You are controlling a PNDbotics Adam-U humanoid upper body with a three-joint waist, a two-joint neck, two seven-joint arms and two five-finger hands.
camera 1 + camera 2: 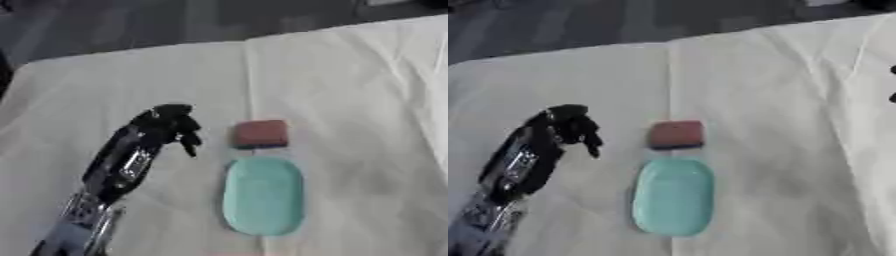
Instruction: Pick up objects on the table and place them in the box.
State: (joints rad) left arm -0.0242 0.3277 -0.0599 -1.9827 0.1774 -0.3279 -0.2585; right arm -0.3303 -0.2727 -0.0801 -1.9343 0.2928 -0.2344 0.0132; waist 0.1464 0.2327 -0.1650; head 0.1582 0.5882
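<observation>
A reddish-brown block and a plain mint-green oval dish are lying on a cream tablecloth, a black-and-silver left hand showing alongside.

table: covered in pale cream cloth, matt, creased along fold lines | teal oval object: smooth, matt, plastic-looking | reddish-brown block: matt, dull face, darker underside | left hand: black, slightly glossy | forearm: silver metal parts, shiny

You're at a plain test bench: a table under creased cream cloth, grey floor behind
</observation>
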